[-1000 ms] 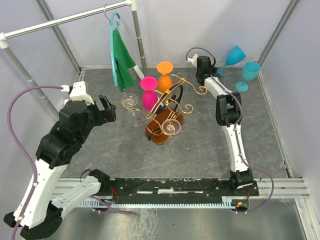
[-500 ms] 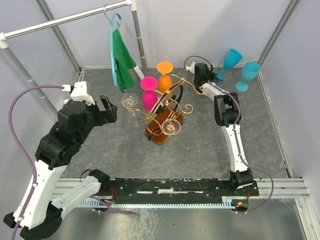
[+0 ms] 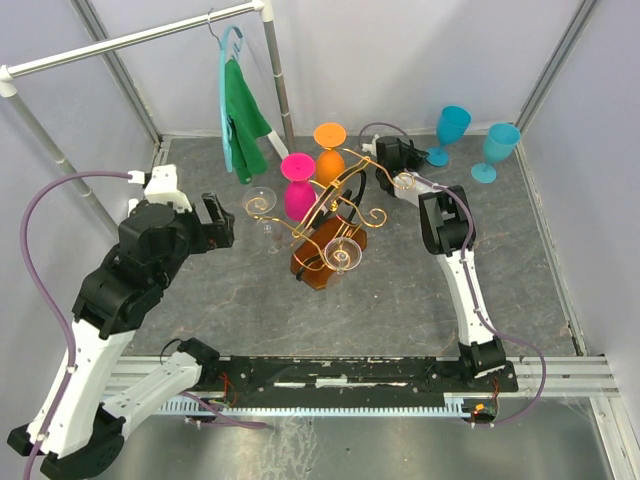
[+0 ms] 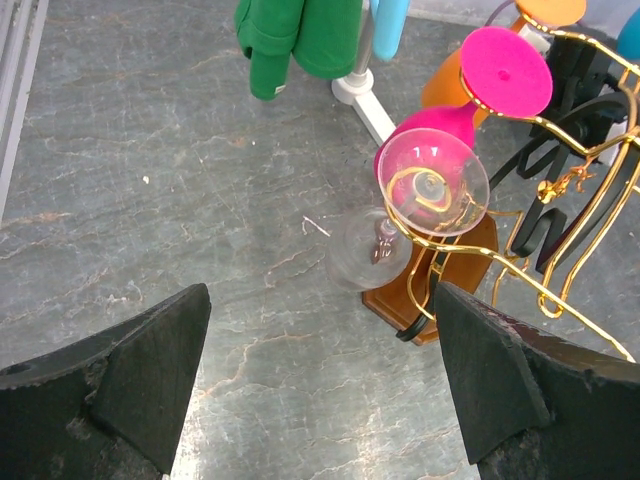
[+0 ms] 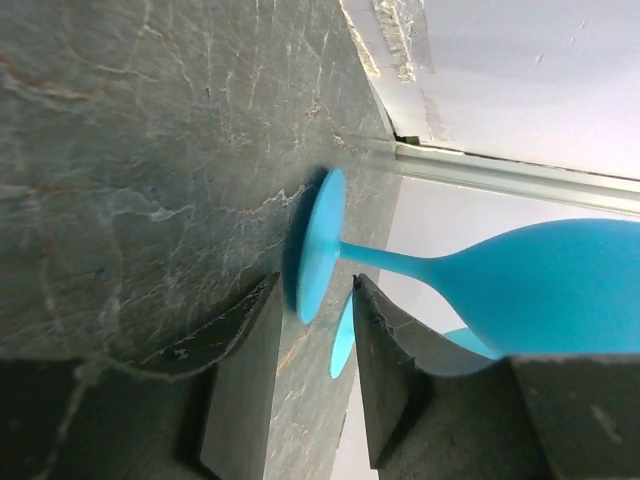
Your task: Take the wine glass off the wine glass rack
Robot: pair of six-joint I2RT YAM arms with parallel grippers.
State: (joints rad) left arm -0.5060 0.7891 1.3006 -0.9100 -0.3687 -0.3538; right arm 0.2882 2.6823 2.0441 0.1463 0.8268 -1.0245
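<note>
The gold wire wine glass rack (image 3: 340, 200) stands mid-table on its amber base (image 4: 440, 280). Upside down on its arms hang a pink glass (image 3: 297, 187), an orange glass (image 3: 329, 150) and two clear wine glasses (image 3: 262, 206) (image 3: 344, 256). My left gripper (image 3: 215, 222) is wide open and empty, left of the rack. In the left wrist view the nearer clear glass (image 4: 432, 182) hangs ahead of that gripper (image 4: 320, 305). My right gripper (image 3: 400, 158) sits behind the rack, jaws apart. A blue glass (image 5: 540, 275) stands free just beyond those fingertips (image 5: 268, 300).
Two blue glasses (image 3: 450, 128) (image 3: 497, 148) stand upright at the back right. A grey clothes rail (image 3: 140, 38) crosses the back left, with a green cloth (image 3: 244, 125) on a hanger; its foot (image 4: 352, 88) is near the rack. Walls close in the sides.
My right gripper went from shut to open, letting go of the blue glass, which now stands upright. The right wrist drew back to the left. The left arm held still.
</note>
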